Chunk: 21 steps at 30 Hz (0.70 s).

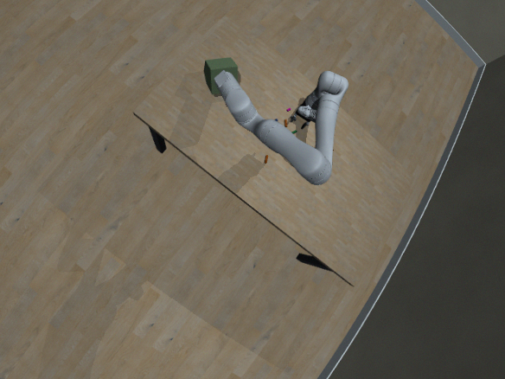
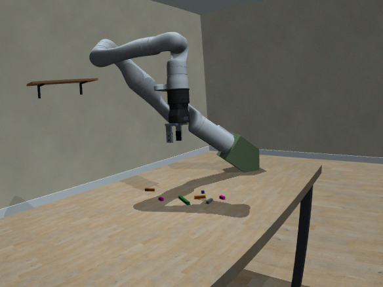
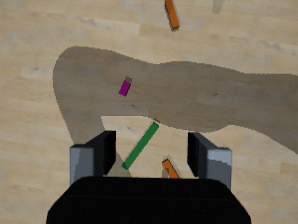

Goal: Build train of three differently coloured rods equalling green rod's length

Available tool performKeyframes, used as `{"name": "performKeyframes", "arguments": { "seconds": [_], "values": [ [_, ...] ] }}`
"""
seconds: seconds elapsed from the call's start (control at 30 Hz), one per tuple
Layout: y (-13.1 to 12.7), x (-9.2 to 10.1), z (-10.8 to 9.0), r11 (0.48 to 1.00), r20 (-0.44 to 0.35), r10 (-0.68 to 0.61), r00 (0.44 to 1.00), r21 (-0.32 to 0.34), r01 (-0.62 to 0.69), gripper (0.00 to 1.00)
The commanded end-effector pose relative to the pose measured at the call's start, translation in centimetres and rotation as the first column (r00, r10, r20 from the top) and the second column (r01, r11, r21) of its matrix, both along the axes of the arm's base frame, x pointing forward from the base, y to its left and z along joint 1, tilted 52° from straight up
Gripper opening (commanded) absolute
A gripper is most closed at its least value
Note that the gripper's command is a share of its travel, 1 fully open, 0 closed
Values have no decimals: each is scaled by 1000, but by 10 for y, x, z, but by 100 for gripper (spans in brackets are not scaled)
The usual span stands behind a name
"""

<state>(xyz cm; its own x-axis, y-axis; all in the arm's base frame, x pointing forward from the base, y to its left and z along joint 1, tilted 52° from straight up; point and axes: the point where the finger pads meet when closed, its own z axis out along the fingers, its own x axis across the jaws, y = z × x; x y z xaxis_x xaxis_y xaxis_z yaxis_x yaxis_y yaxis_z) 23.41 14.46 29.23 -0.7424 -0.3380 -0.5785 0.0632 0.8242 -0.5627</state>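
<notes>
Pincer [image 2: 174, 141] [image 3: 151, 146] wide open, pointing straight down, high above the table [image 1: 346, 242] [image 2: 131, 242] [image 3: 30, 30].

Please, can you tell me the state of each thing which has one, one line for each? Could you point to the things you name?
Tool [image 1: 299, 121] [image 2: 174, 141] [image 3: 151, 146]: open, raised above the table
Green rod [image 1: 294, 131] [image 2: 183, 200] [image 3: 141, 145]: flat, apart from others
Two orange rods [image 1: 285, 123] [image 1: 266, 159] [image 2: 200, 196] [image 2: 149, 189] [image 3: 171, 169] [image 3: 172, 15]: flat, separate
Two magenta rods [image 1: 289, 109] [image 2: 222, 197] [image 2: 161, 198] [image 3: 125, 88]: flat, separate
Grey rod [image 2: 209, 201]: flat, loose
Blue rod [image 1: 276, 120] [image 2: 202, 192]: loose
Train: not built

I see the green rod [image 1: 294, 131] [image 2: 183, 200] [image 3: 141, 145] lying flat. On one side of it lie one orange [image 1: 285, 123] [image 2: 200, 196] [image 3: 171, 169], grey [image 2: 209, 201], blue [image 1: 276, 120] [image 2: 202, 192] and one magenta [image 1: 288, 109] [image 2: 222, 197]; on its other, my second magenta [image 2: 161, 198] [image 3: 125, 88] and, farther, second orange [image 1: 266, 159] [image 2: 149, 189] [image 3: 172, 15].
</notes>
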Motion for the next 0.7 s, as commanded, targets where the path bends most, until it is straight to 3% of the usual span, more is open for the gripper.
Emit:
{"name": "performKeyframes", "arguments": {
  "seconds": [0.0,0.1,0.6,0.67],
  "values": [
    [-3,5,-14,999,23,-35,999,10,34,100],
    [-3,7,-19,998,37,-52,998,31,51,100],
    [-13,30,-92,909,170,-320,932,332,252,100],
    [-13,30,-92,909,170,-320,932,332,252,100]
  ]
}}
